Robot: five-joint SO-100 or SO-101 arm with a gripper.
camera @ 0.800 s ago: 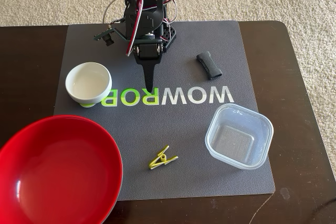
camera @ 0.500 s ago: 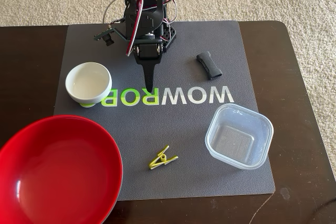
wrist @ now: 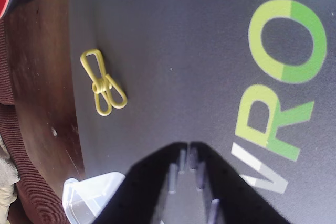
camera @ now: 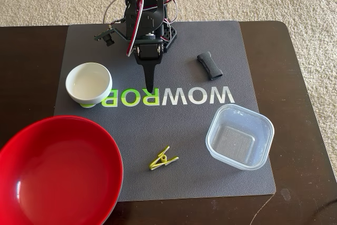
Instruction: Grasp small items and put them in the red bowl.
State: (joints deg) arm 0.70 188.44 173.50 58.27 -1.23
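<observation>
My gripper (camera: pixel 150 87) hangs shut over the grey mat, tip down near the printed letters, holding nothing. In the wrist view the gripper (wrist: pixel 188 146) shows its two black fingers closed together. A yellow-green clothespin (camera: pixel 162 158) lies on the mat's front part, well clear of the tip; the clothespin (wrist: pixel 102 83) appears upper left in the wrist view. A small black clip (camera: pixel 209 65) lies to the right of the arm. A small white bowl (camera: pixel 88 82) sits left of the gripper. A clear square container (camera: pixel 240 136) stands at the right front. The large red bowl (camera: pixel 55 172) fills the front left corner.
A grey mat (camera: pixel 174 177) with printed letters covers a dark wooden table (camera: pixel 295 77). The arm's base (camera: pixel 150 9) stands at the mat's far edge. Beige carpet lies beyond the table. A corner of the clear container (wrist: pixel 94 195) shows at the wrist view's bottom.
</observation>
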